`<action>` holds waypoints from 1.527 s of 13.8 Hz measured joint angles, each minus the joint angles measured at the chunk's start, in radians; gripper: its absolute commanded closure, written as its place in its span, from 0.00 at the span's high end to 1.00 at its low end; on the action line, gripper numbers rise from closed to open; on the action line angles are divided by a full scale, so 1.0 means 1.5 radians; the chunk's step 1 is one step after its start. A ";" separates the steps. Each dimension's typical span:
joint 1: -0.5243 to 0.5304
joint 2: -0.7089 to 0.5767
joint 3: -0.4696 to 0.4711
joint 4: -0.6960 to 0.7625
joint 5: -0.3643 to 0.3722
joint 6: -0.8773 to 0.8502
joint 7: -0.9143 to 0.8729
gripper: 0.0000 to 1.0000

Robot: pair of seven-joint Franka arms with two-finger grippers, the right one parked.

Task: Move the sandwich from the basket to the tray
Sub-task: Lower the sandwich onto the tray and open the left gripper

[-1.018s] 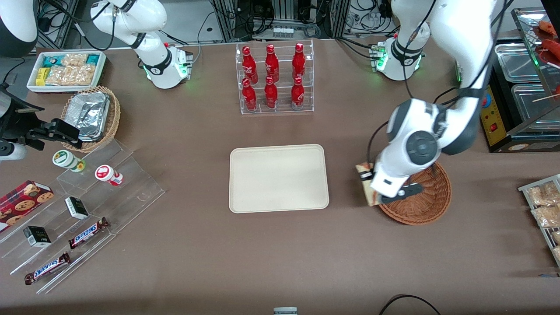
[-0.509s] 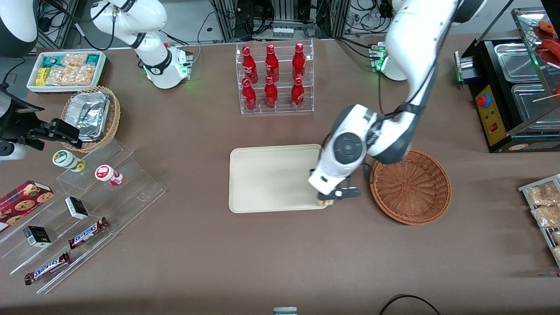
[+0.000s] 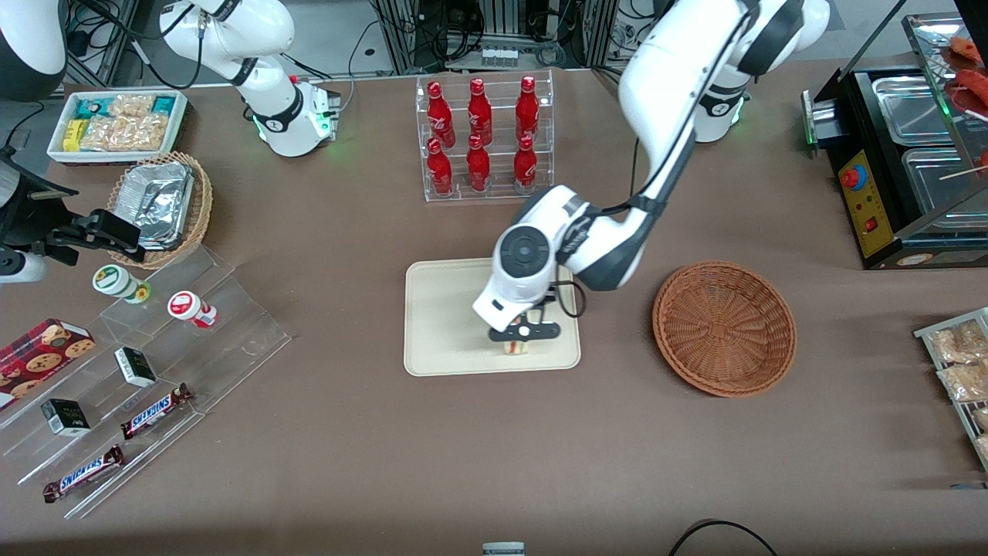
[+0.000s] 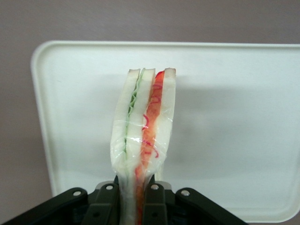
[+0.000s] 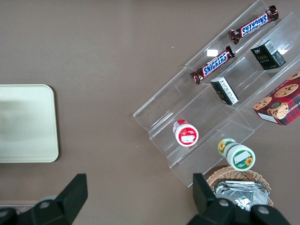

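My left gripper point(image 3: 515, 341) hangs over the cream tray point(image 3: 448, 309), above the part nearest the front camera. It is shut on the sandwich point(image 4: 143, 126), a wrapped wedge of white bread with green and red filling squeezed between the black fingers point(image 4: 107, 206). In the front view only a small pale bit of the sandwich point(image 3: 515, 347) shows under the gripper. In the wrist view the tray point(image 4: 243, 117) lies beneath the sandwich; whether they touch I cannot tell. The reddish-brown wicker basket point(image 3: 724, 328) stands beside the tray, toward the working arm's end, with nothing in it.
A clear rack of red bottles point(image 3: 484, 139) stands farther from the front camera than the tray. Toward the parked arm's end are acrylic steps with candy bars point(image 3: 154, 411) and cups, a tan basket of foil containers point(image 3: 160, 205) and a white snack bin point(image 3: 117, 123).
The gripper carried the sandwich from the basket's edge sideways toward the parked arm's end, and it is now over the tray. The basket is uncovered and empty.
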 measured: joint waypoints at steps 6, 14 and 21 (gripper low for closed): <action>-0.031 0.069 0.002 0.095 0.000 -0.041 -0.054 0.00; -0.040 0.078 0.002 0.099 0.000 -0.056 -0.090 0.00; -0.046 0.090 0.003 0.101 0.000 -0.036 -0.108 1.00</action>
